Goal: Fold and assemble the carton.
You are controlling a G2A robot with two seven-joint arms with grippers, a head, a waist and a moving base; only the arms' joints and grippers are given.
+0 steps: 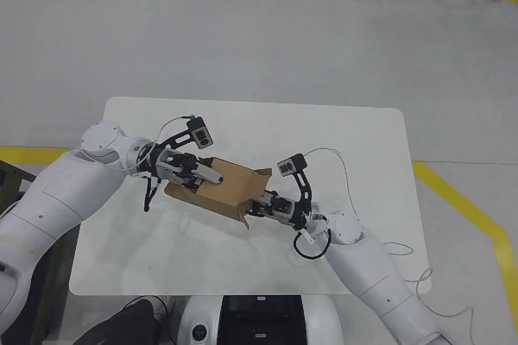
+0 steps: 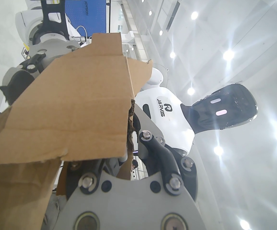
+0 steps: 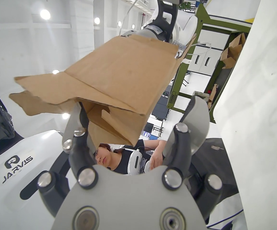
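A brown carton [image 1: 229, 185], partly unfolded with loose flaps, hangs above the white table [image 1: 354, 138] between my two arms. My left gripper [image 1: 203, 172] is at its left end, shut on a wall of the carton [image 2: 76, 101]. One left finger [image 2: 150, 130] shows beside the cardboard edge and the other is hidden behind it. My right gripper [image 1: 261, 207] is at the carton's right end. In the right wrist view the right gripper [image 3: 138, 116] is open, its fingers wide apart. One finger [image 3: 77, 118] lies at the carton's [image 3: 119, 72] open mouth, whose lower corner dips between the fingers.
The table spreads bare on all sides of the carton. A green frame [image 3: 200, 37] holding cardboard scraps [image 3: 231, 51] stands off the table's left side. A yellow floor line [image 1: 466, 207] runs past the right side.
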